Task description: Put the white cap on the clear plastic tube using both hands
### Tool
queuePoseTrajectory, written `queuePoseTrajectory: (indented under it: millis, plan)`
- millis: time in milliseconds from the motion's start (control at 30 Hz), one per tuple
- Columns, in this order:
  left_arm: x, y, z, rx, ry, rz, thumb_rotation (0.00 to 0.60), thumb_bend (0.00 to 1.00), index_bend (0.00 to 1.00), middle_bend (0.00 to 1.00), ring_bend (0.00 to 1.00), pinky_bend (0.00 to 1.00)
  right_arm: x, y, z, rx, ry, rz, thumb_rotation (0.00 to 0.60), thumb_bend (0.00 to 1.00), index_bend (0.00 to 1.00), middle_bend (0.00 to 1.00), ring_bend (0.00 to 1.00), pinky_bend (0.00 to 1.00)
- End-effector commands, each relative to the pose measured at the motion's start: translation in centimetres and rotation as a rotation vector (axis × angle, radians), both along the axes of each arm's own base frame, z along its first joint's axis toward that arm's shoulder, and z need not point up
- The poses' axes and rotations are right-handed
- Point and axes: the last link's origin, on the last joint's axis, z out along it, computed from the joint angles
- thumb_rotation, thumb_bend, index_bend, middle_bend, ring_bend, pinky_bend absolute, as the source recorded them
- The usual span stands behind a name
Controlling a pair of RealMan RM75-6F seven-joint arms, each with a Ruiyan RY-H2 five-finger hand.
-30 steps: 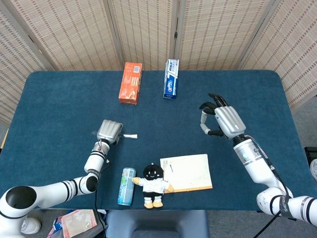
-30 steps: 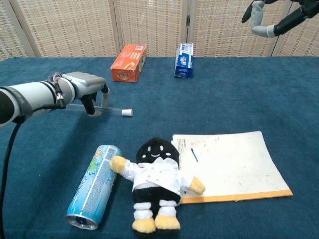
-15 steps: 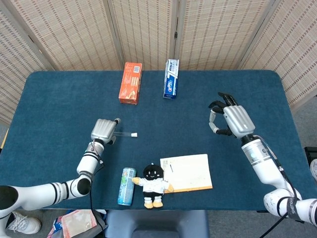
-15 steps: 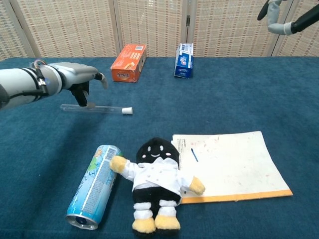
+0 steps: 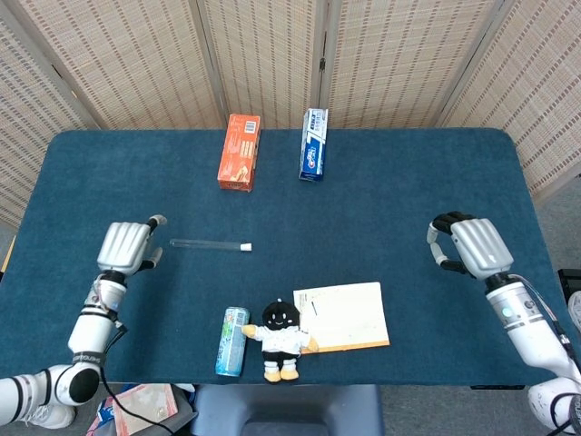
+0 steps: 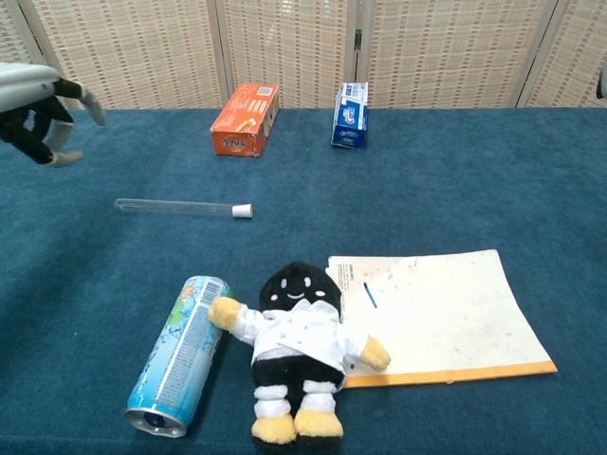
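The clear plastic tube (image 5: 205, 243) (image 6: 171, 207) lies flat on the blue table with the white cap (image 5: 245, 246) (image 6: 243, 211) on its right end. My left hand (image 5: 126, 245) (image 6: 38, 109) hovers to the left of the tube, apart from it, fingers loosely apart and holding nothing. My right hand (image 5: 470, 245) is far off at the table's right side, fingers curled partly inward and empty. The chest view does not show the right hand.
An orange box (image 5: 240, 151) and a blue-white box (image 5: 314, 144) lie at the back. A blue can (image 5: 232, 341), a plush doll (image 5: 280, 338) and a paper pad (image 5: 345, 315) sit near the front edge.
My left hand has let go of the tube and drawn back to the left. The right hand has moved right and toward the front edge. The capped tube stays on the table.
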Motion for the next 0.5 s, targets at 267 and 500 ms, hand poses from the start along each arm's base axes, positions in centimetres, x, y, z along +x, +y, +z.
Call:
queuePoseTrajectory:
  millis: [267,500]
  plan:
    - [-5.2,-7.0,4.4,0.126,-0.041,-0.004,0.6,0.36,0.19,0.36,0.3,0.33,-4.4,5.5,1.2,-0.077,0.059,-0.033,0.6,0.47,0.29,0.26,0.08,0.12]
    - [-5.9,-10.2,5.2,0.174,-0.067,-0.021,0.6,0.36,0.17,0.3,0.27,0.27,-5.2,8.0,2.0,-0.122,0.053,-0.067,0.6,0.33,0.28,0.24,0.04,0.07]
